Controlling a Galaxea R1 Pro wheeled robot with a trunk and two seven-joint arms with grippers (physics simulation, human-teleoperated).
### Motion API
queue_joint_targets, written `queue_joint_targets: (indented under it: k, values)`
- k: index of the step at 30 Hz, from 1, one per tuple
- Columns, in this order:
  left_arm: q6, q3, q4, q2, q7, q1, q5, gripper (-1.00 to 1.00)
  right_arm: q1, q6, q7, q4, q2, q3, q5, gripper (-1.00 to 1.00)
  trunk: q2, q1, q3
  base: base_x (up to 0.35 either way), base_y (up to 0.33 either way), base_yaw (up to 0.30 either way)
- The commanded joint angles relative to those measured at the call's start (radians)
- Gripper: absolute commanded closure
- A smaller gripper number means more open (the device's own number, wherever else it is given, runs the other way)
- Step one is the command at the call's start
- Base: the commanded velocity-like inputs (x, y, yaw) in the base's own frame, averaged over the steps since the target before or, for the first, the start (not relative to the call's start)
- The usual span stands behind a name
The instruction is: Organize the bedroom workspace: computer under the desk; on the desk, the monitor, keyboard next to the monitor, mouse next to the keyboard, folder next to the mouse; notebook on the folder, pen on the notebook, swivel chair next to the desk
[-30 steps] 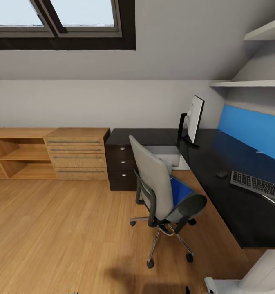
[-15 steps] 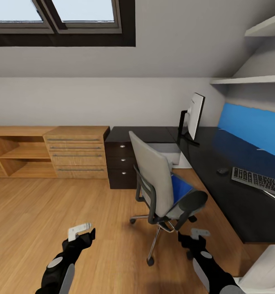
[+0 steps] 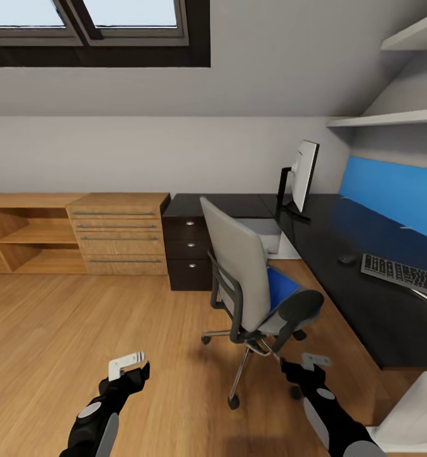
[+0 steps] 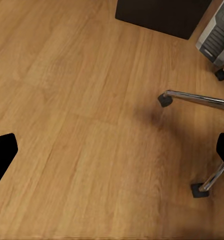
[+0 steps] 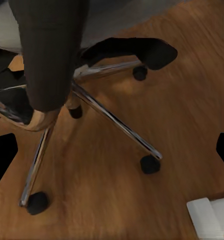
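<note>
From the head view we see the folder (image 3: 280, 287) on the swivel chair (image 3: 251, 292), keyboard (image 3: 401, 274) and mouse (image 3: 347, 259) on the tabletop (image 3: 359, 304); our left wrist view adds the computer (image 4: 218, 35); both our grippers (image 3: 125, 366) (image 3: 316, 360) are spread wide, empty

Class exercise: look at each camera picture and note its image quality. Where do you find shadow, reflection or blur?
Head view: sharp and evenly lit; the glossy desk mirrors the blue panel. Left wrist view: sharp wood grain, with a soft shadow near the swivel chair base. Right wrist view: slightly soft, with the chair's shadow on the floor.
</note>
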Motion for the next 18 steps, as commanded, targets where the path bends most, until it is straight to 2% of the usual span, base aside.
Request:
queue_joint_targets:
  k: [1,4,5,6,13,18]
  values:
    - [0.004,0.000,0.003,-0.001,0.006,-0.001,0.010,-1.00,-0.001,-0.004,-0.001,0.000,-0.001,-0.010,-0.009,-1.00,-0.008,0.004,-0.004,0.000,0.000,0.000]
    - [0.004,-0.002,0.021,-0.002,0.006,-0.001,0.010,-1.00,-0.004,-0.004,0.000,0.000,-0.004,-0.054,-0.010,-1.00,-0.029,0.015,-0.014,0.000,0.000,0.000]
    - [0.003,-0.001,0.031,-0.002,0.005,-0.001,0.010,-1.00,-0.005,-0.006,0.001,0.003,-0.004,-0.086,-0.010,-1.00,-0.036,0.019,-0.017,0.000,0.000,0.000]
    - [0.003,0.000,0.037,-0.002,0.005,-0.001,0.010,-1.00,-0.006,-0.011,0.002,0.007,-0.003,-0.094,-0.011,-1.00,-0.043,0.023,-0.020,0.000,0.000,0.000]
    - [0.000,0.002,0.090,0.000,0.004,-0.001,0.011,-1.00,-0.006,-0.050,0.004,0.022,0.003,-0.104,-0.011,-1.00,-0.092,0.050,-0.042,0.000,0.000,0.000]
    - [-0.004,0.002,0.044,0.001,0.001,-0.001,0.010,-1.00,-0.006,-0.056,0.000,0.038,-0.008,-0.112,-0.010,-1.00,-0.127,0.069,-0.057,0.000,0.000,0.000]
